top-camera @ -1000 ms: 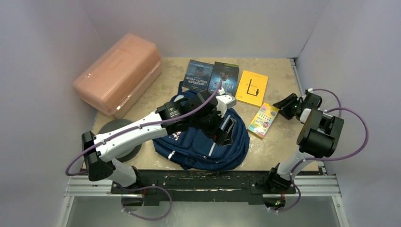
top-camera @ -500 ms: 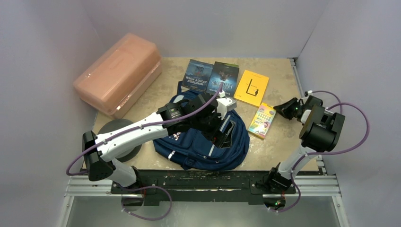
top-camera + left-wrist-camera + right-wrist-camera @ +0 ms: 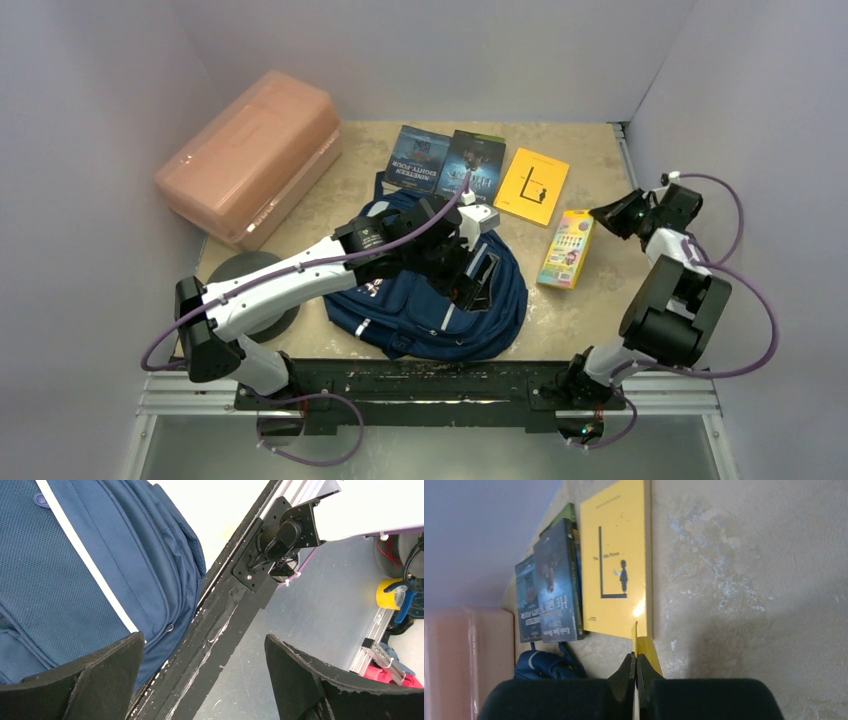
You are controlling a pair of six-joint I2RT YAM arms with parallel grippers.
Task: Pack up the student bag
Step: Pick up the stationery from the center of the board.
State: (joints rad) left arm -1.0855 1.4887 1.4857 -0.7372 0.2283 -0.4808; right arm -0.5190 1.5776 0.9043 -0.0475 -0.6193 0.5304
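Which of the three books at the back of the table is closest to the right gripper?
The yellow book, rightmost in the row, lies nearest the right gripper; the two dark-covered books sit farther left.

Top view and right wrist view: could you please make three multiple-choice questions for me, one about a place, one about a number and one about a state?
1. In the top view, where does the yellow book lie?
A. to the right of the two dark books
B. to the left of them
C. on top of them

2. How many book covers show at the far side of the table?
A. two
B. three
C. five

3. How is the right claw?
A. wide open
B. shut
C. out of view

Answers:
1 A: the top view shows it just right of the dark pair.
2 B: two dark covers and one yellow one are seen.
3 B: its fingertips meet in the right wrist view.
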